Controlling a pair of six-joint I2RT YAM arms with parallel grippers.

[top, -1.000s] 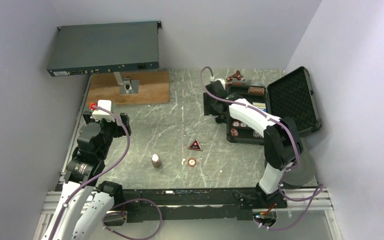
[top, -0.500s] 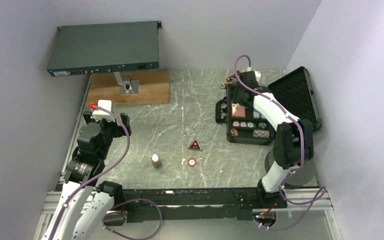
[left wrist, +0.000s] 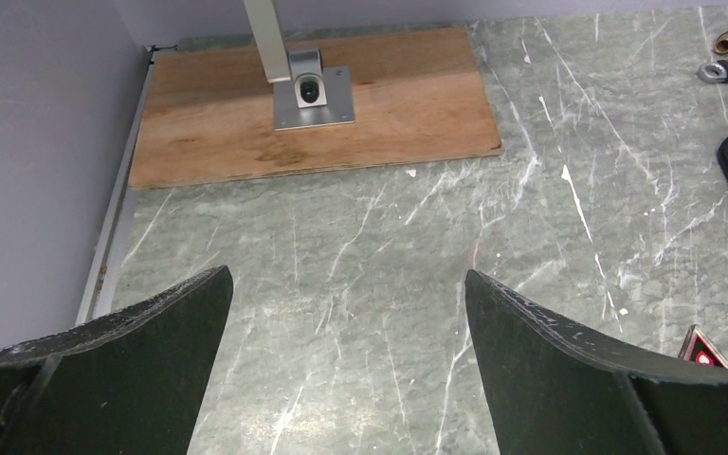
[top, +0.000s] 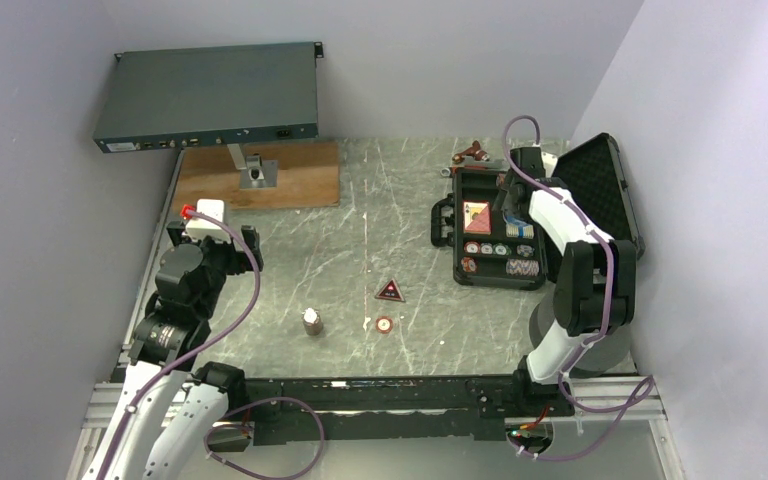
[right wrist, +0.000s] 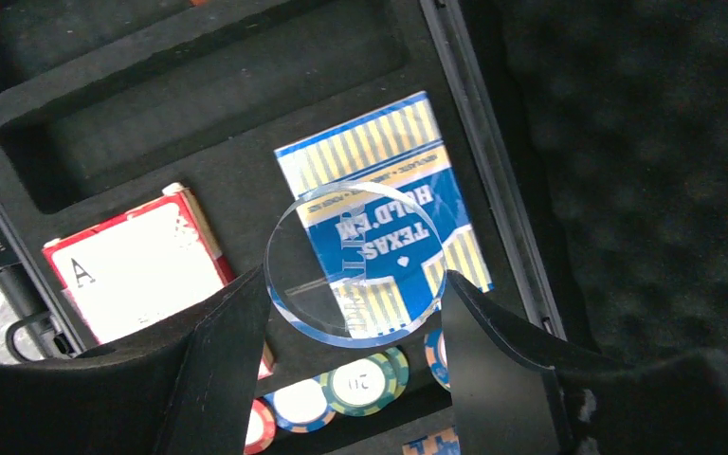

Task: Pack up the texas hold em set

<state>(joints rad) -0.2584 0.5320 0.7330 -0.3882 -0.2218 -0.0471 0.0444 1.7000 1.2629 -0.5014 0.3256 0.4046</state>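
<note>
The black briefcase (top: 495,272) lies open at the right, its foam-lined lid (top: 595,195) tipped back. My right gripper (top: 513,196) hovers over the tray, shut on a clear round dealer disc (right wrist: 355,263) held edge to edge above a blue card deck (right wrist: 455,242). A red deck (right wrist: 137,270) and several poker chips (right wrist: 355,379) sit in the foam slots. The red-black triangle piece (top: 390,291) and one chip (top: 384,324) lie on the table. My left gripper (top: 210,235) is open and empty, far to the left; the triangle piece (left wrist: 706,347) shows beside its right finger.
A grey-blue rack box (top: 210,95) stands on a post above a wooden board (top: 290,185) at the back left. A red-handled wrench (top: 470,153) lies behind the case. A small metal cylinder (top: 311,320) stands mid-table. Walls close in on both sides.
My right arm has swung from the case's left side to the right, over the card decks, carrying the clear disc. The left arm has not moved.
</note>
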